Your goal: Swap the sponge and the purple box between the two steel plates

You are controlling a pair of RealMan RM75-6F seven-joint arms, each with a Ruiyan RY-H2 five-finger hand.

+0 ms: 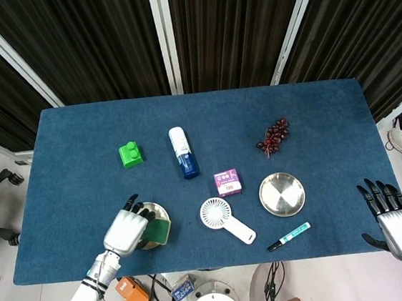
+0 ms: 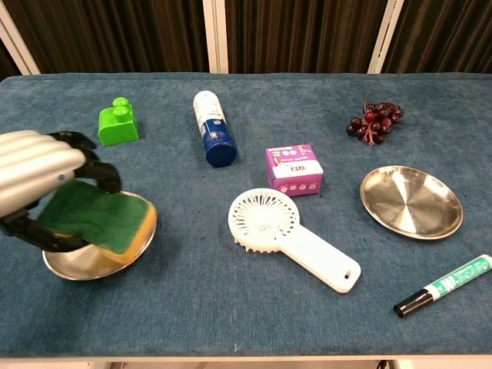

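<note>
My left hand (image 2: 38, 173) (image 1: 126, 230) grips the green-and-yellow sponge (image 2: 100, 219) (image 1: 157, 231) and holds it tilted over the left steel plate (image 2: 73, 265) (image 1: 156, 211). The purple box (image 2: 293, 169) (image 1: 227, 181) sits on the blue cloth between the plates, beside neither hand. The right steel plate (image 2: 411, 201) (image 1: 282, 194) holds nothing. Off the table's right edge, my right hand (image 1: 391, 211) hangs with its fingers spread and nothing in it; the chest view does not show it.
A white hand fan (image 2: 284, 234) lies between the plates, in front of the box. A blue-and-white bottle (image 2: 212, 128), a green block (image 2: 118, 121) and dark grapes (image 2: 374, 121) lie further back. A green marker (image 2: 443, 285) lies near the front right edge.
</note>
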